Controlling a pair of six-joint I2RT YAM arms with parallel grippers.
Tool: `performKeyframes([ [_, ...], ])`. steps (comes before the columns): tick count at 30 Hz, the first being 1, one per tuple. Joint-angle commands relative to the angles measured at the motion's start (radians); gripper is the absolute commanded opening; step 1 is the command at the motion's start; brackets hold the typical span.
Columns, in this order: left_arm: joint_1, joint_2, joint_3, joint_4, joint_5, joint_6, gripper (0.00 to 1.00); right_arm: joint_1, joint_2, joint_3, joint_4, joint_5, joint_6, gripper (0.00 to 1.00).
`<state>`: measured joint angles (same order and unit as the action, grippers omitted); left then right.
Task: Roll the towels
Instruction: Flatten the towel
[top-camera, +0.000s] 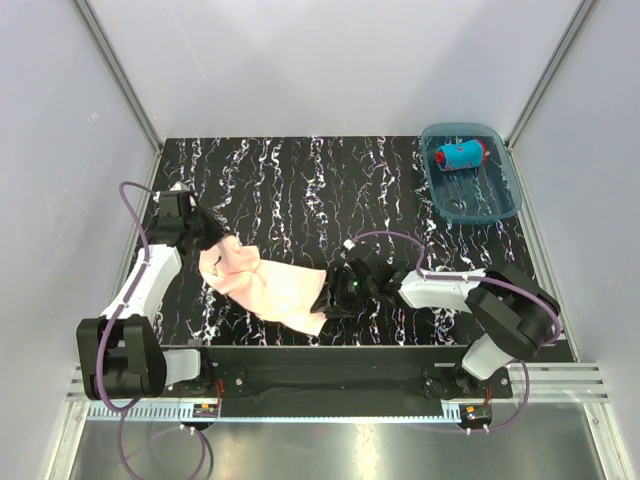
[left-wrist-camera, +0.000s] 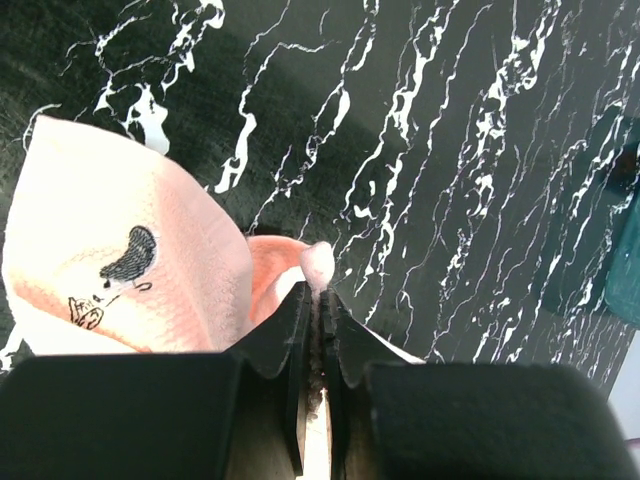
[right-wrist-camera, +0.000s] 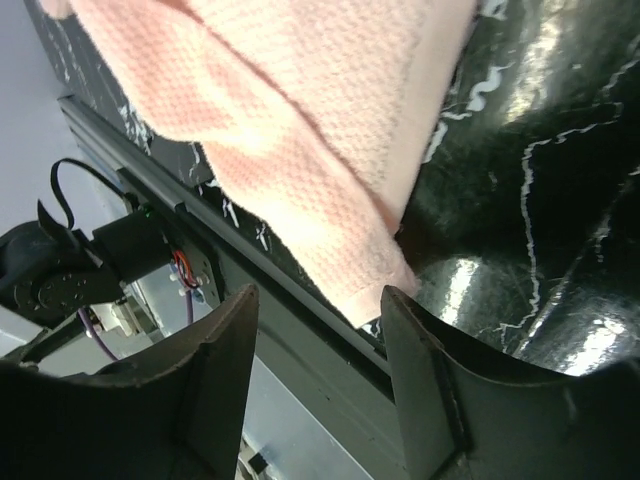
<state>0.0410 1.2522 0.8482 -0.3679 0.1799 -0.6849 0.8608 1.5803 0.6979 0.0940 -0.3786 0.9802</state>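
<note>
overhead the grips are lost against the dark table (top-camera: 300, 180), yet up close the pink towel (left-wrist-camera: 110, 220) is pinched by the left gripper (left-wrist-camera: 315, 297), and flanked by the right gripper's (right-wrist-camera: 316, 300) parted fingers (right-wrist-camera: 215, 380).

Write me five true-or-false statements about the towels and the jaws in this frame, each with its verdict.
1. The blue towel lies rolled in the tray. True.
2. The pink towel is rolled as well. False: it lies unrolled and rumpled on the table between the arms.
3. The left jaws are shut on a bit of the pink towel. True.
4. The right jaws are clamped on the tray. False: they stand apart, with a corner of the pink towel between them, far from the tray.
5. The pink towel bears a small dark print. True.
</note>
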Motion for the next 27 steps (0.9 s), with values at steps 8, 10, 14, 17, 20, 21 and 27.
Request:
performKeyframes([
  [8, 0.019, 0.009, -0.014, 0.046, 0.021, 0.028, 0.09, 0.0, -0.069, -0.006, -0.06, 0.128, -0.008, 0.65],
  [10, 0.022, 0.007, -0.02, 0.044, 0.021, 0.033, 0.09, 0.0, -0.13, -0.027, -0.08, 0.162, -0.009, 0.72],
  [14, 0.022, 0.01, -0.034, 0.063, 0.032, 0.027, 0.09, 0.001, -0.14, -0.029, -0.114, 0.167, -0.014, 0.75],
  [17, 0.023, 0.016, -0.037, 0.072, 0.044, 0.021, 0.09, 0.001, -0.067, -0.04, -0.021, 0.127, 0.003, 0.7],
  [20, 0.023, 0.016, -0.031, 0.066, 0.041, 0.022, 0.09, 0.009, -0.014, -0.044, 0.021, 0.109, 0.025, 0.68],
  [21, 0.023, 0.015, -0.026, 0.063, 0.04, 0.024, 0.09, 0.015, -0.005, -0.04, 0.024, 0.109, 0.026, 0.67],
  [27, 0.023, 0.015, -0.023, 0.057, 0.035, 0.031, 0.09, 0.029, 0.044, -0.037, 0.067, 0.092, 0.037, 0.64],
])
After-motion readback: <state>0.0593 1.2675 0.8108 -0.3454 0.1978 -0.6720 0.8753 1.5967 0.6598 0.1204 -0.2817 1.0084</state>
